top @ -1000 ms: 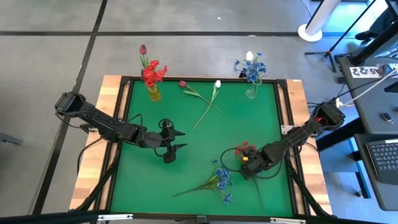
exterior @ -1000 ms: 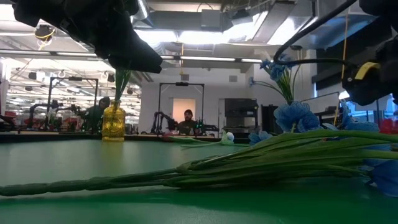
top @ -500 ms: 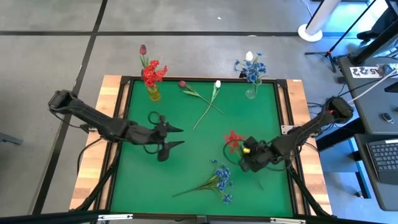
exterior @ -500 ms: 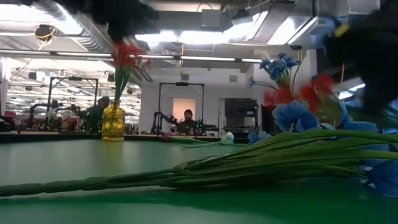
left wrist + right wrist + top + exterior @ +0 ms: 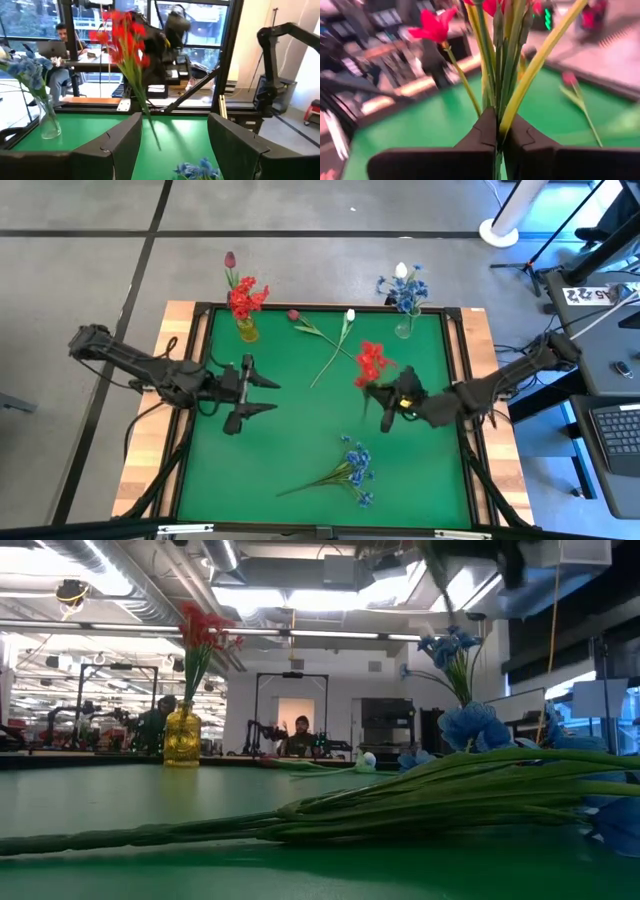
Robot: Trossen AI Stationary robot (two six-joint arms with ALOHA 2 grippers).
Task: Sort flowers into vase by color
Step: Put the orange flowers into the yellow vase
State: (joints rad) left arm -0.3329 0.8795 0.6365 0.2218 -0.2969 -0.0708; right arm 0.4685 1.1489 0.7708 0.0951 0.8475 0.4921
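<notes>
A red blossom cluster (image 5: pixel 372 362) on green stems stands in the air over the mat's right middle, and my right gripper (image 5: pixel 385 404) is shut on it. My left gripper (image 5: pixel 262 396) hovers open over the left middle, fingers pointing right, nothing between them. A blue blossom cluster (image 5: pixel 352 470) lies flat on the mat near the front edge. A red-pink tulip (image 5: pixel 293 314) and a white tulip (image 5: pixel 350 314) lie with crossed stems at the back. The yellow vase (image 5: pixel 246 331) holds red flowers, and the clear vase (image 5: pixel 403 326) holds blue and white ones. My right gripper pinches the red cluster's bundle of green stems (image 5: pixel 496 100) between its two fingers, below the blossoms (image 5: pixel 434 25). The fingers come about level from the table's right side and lie across the stems. The flower is lifted clear, roughly upright, blossoms above the fingers, stem end (image 5: pixel 156 145) hanging below.
A dark raised frame (image 5: pixel 320 308) borders the green mat, with both vases at its far rim. The blue cluster's long stems (image 5: pixel 400 805) stretch across the front. Beyond the table are desks, stands and people (image 5: pixel 302 732).
My right gripper has shut on the red cluster, risen and moved toward the far edge, tipping from pointing down to about level. The flower has gone from lying on the mat to upright in the air. My left gripper has risen and drawn back toward the left edge, staying open.
</notes>
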